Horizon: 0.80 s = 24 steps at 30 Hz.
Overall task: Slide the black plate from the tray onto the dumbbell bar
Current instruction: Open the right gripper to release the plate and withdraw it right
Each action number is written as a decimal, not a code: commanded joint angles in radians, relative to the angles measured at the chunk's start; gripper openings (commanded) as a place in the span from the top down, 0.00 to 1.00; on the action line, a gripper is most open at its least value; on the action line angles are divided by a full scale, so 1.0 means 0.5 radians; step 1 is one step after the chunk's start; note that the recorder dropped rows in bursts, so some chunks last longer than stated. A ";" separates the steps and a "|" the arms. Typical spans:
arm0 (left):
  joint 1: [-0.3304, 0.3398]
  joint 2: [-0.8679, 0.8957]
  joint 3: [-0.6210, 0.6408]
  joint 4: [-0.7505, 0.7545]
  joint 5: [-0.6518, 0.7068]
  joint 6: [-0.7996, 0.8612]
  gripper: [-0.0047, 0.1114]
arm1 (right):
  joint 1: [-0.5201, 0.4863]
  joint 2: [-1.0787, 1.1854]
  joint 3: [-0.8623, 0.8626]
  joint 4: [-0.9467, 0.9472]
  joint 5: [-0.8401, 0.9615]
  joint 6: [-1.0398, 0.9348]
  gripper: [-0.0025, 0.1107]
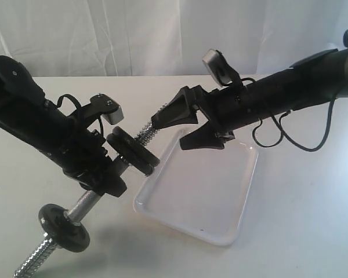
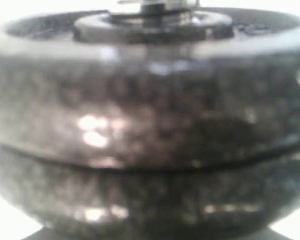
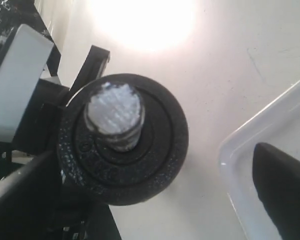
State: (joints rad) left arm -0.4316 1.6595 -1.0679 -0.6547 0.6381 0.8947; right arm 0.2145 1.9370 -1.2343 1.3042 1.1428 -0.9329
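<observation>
**black plate on the bar, tray bare**

the black plate (image 1: 144,155) sits threaded on the upper part of the dumbbell bar (image 1: 84,202), well off the tray. it lies flat against a second dark disc (image 1: 117,143) just below it on the rod. seen down the bar from the right wrist, the plate rings the rough threaded end, which pokes out through its centre hole.

the bar slants up from low on the left toward the middle of the scene. another small black disc (image 1: 64,227) sits near its lower threaded end.

the left gripper (image 1: 107,179) is clamped round the bar's smooth chrome middle, just below the paired discs, and holds the rod clear of the table (image 1: 313,220). its own camera shows only blurred dark disc rims stacked close up, so i can't make out the fingers there. from the side it looks like a firm grasp.

the right gripper (image 1: 168,133) hangs by the bar's upper end with its jaws spread wide and nothing between them. one finger is close beside the threads and the other is over the tray.

the tray (image 1: 209,197) lies white and glossy on the table under the right arm, with nothing in it.
</observation>
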 commanded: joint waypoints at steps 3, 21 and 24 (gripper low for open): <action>-0.001 -0.110 -0.056 -0.292 0.035 -0.012 0.96 | -0.108 -0.021 -0.001 -0.003 0.061 0.142 0.16; -0.001 -0.099 -0.056 -0.314 -0.133 -0.012 0.96 | -0.191 -1.049 0.485 -0.275 0.156 0.043 0.98; -0.001 -0.070 -0.056 -0.441 -0.349 -0.016 0.96 | -0.191 -1.352 0.699 -0.326 -0.057 0.043 0.98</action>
State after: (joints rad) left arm -0.4316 1.6691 -1.0679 -0.6735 0.5614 0.8908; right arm 0.1224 1.3586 -0.9532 1.1631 1.1896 -0.8982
